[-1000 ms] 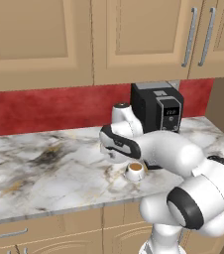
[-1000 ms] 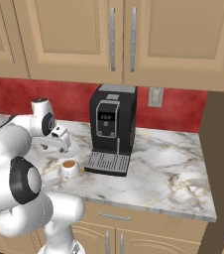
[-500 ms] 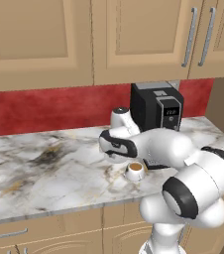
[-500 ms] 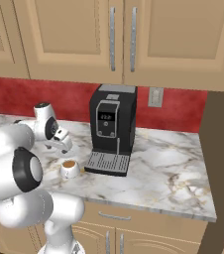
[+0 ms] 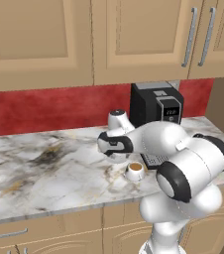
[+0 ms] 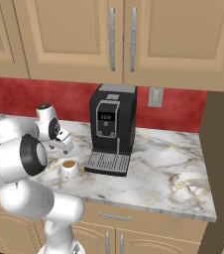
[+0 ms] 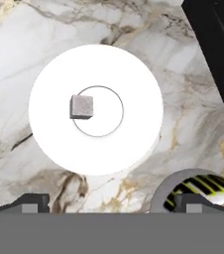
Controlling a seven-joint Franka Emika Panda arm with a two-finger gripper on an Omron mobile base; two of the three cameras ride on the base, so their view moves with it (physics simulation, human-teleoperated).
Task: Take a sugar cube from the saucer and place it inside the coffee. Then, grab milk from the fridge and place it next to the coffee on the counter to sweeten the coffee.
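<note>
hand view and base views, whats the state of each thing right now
sugar cube: lying on the saucer, on the left edge of its centre ring, not gripped
saucer: flat on the counter, holding one cube
coffee: upright on the counter, brown liquid inside
end effector: open, hanging above the saucer, holding nothing
coffee machine: upright against the red wall, drip tray bare
upper cabinets: doors closed
counter: bare marble right of the machine

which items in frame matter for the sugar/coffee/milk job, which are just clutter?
Job:
sugar cube, lying on the saucer
saucer
coffee, cup beside the saucer
counter
gripper, open above the saucer

Clutter:
coffee machine
upper cabinets
wall outlet
</note>
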